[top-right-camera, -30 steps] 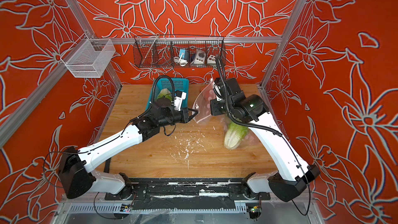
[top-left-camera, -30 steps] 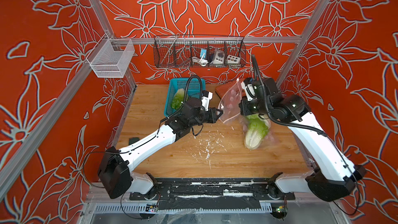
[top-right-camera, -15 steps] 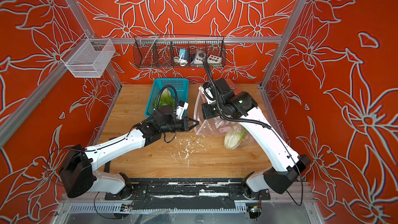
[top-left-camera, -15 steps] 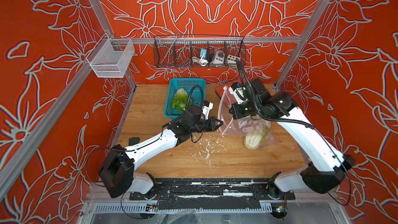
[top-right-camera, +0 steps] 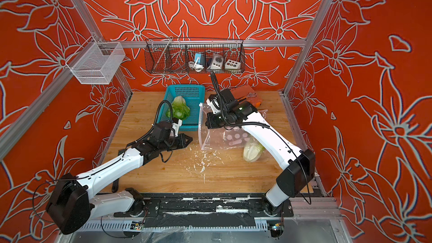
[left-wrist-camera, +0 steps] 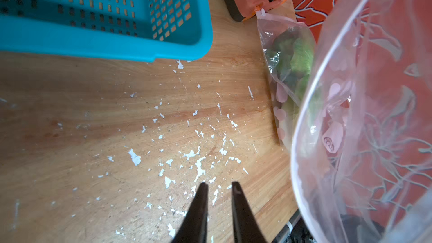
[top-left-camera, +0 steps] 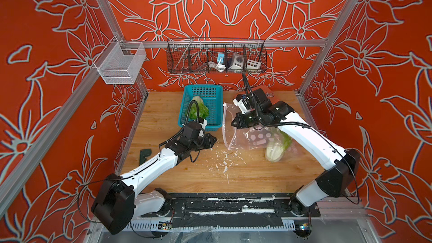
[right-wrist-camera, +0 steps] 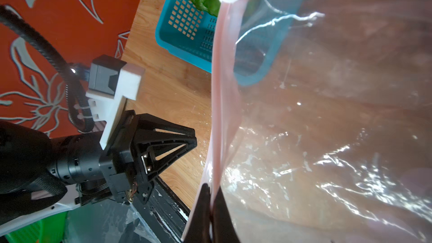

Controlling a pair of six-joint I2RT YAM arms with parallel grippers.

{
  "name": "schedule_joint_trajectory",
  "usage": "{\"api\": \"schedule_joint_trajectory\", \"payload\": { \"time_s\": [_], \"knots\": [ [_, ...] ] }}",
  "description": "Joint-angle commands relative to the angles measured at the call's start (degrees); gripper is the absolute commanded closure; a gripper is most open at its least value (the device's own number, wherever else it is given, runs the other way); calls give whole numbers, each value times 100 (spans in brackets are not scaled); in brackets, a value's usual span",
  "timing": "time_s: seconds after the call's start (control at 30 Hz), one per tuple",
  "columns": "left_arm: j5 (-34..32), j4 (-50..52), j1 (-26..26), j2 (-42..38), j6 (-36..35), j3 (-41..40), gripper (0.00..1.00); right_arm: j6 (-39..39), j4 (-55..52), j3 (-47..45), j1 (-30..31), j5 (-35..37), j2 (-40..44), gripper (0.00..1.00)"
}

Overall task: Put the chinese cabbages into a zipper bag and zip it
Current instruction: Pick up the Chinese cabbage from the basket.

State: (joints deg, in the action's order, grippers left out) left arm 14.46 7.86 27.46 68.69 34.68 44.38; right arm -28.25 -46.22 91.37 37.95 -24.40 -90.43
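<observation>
While floral walls (top-left-camera: 233, 1) enclose it, flecks (left-wrist-camera: 134, 157) dot the tabletop (top-left-camera: 257, 176)

1. No text, label, brand, number or sign can be read in any view.
2. On the clear zipper bag (top-left-camera: 238, 136), only pink printed shapes (top-left-camera: 259, 136) are seen. No lettering can be made out among them.
3. Round marks are seen on the faces of the small devices (top-left-camera: 253, 64) kept in the black wire rack (top-left-camera: 182, 57), but they are too small to be read.
</observation>
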Motion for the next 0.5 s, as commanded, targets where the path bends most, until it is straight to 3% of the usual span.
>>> {"api": "schedule_joint_trajectory", "payload": {
  "time_s": [0.0, 0.2, 0.47],
  "knots": [
    [-285, 719, -458, -291, -746, 597, 66, -281, 442, -117, 54, -218, -95, 100],
    [-442, 1174, -1336, 154, -1542, 1378, 39, -334, 572, -84, 45, -326, -333, 100],
    [-963, 746, -1498, 1895, -1753, 2289, 27, -321, 562, -106, 38, -327, -427, 100]
  ]
}}
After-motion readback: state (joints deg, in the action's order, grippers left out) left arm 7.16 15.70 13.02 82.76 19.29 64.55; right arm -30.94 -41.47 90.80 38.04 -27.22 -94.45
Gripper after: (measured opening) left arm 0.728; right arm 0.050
